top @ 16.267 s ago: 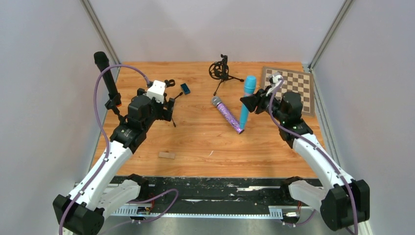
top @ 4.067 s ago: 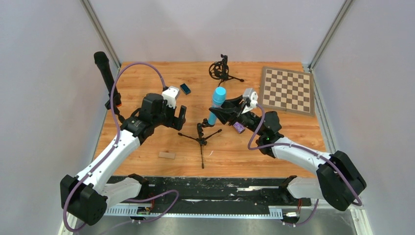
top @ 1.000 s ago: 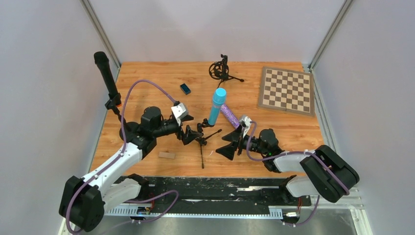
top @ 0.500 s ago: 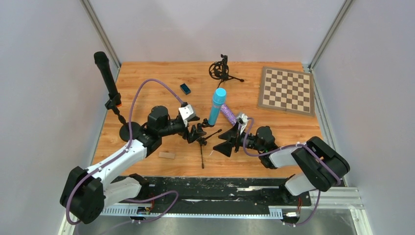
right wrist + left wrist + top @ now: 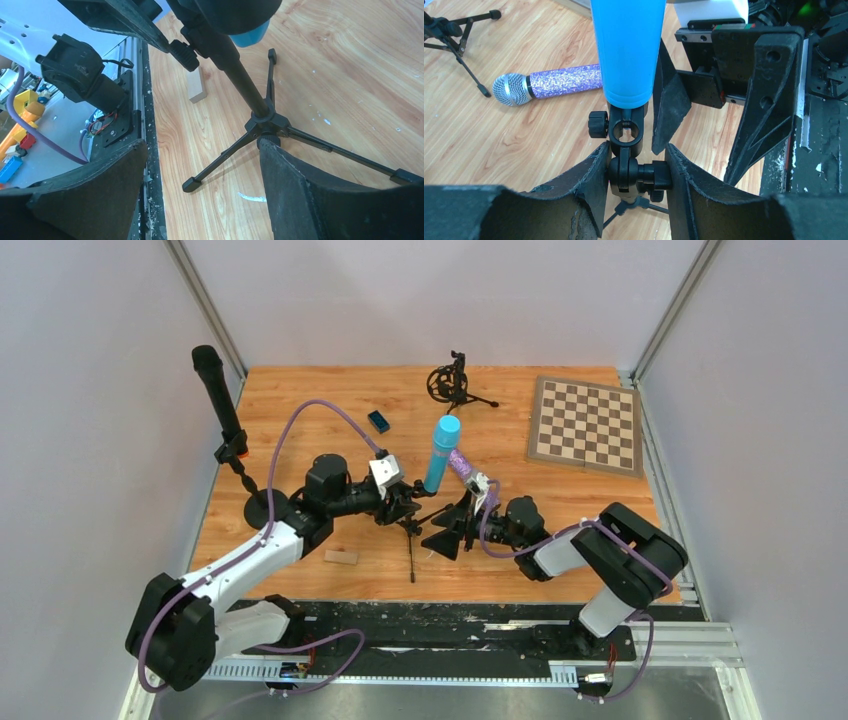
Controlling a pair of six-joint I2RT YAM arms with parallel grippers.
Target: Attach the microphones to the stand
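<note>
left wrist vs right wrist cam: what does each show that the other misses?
Left wrist only: purple microphone lying on the table, spare tripod beyond it. Right wrist only: wooden block, feet of the stand. Both: blue microphone seated in the stand, left end effector clamped at its joint.

Bright and even from overhead, with faint soft shadows on the tabletop, nearest foreground slightly soft in wrist views.
</note>
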